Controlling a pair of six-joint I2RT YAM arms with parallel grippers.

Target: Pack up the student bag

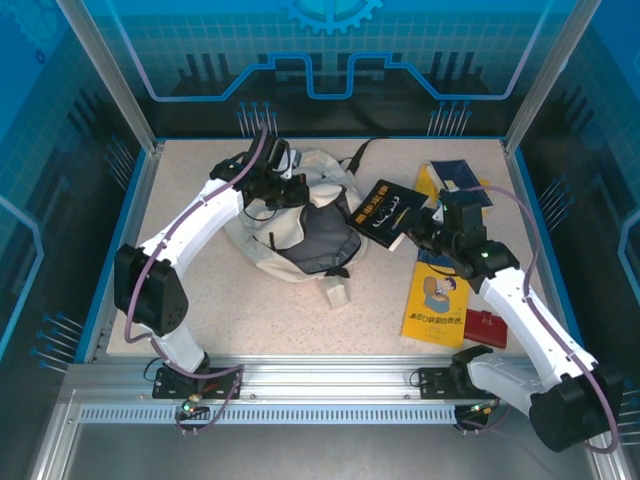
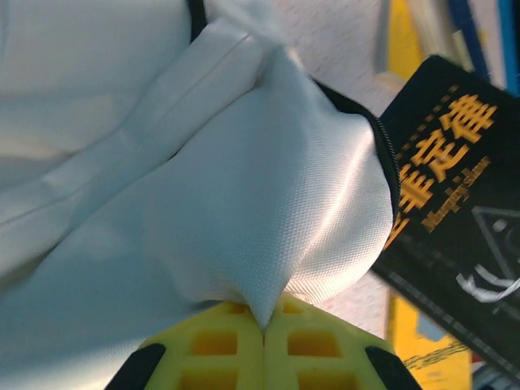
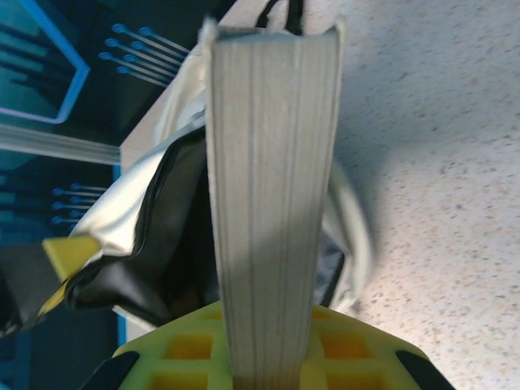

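A: What is the left claw (image 2: 264, 327) doing?
B: It's pinched tight on a fold of the bag (image 1: 300, 228), which lies slumped at the back of the table (image 1: 250, 310), left of centre.
A: And further right?
B: The black book (image 1: 385, 212) is just beside the bag, clamped at its right end by the right claw (image 1: 428, 232). A yellow book (image 1: 437, 297) lies flat beyond.

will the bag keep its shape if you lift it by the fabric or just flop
Probably floppy: the student bag fabric peaks into a tent where the left gripper pinches it. Its body lies slumped and creased, so it likely sags. Thin cloth, so probably light.
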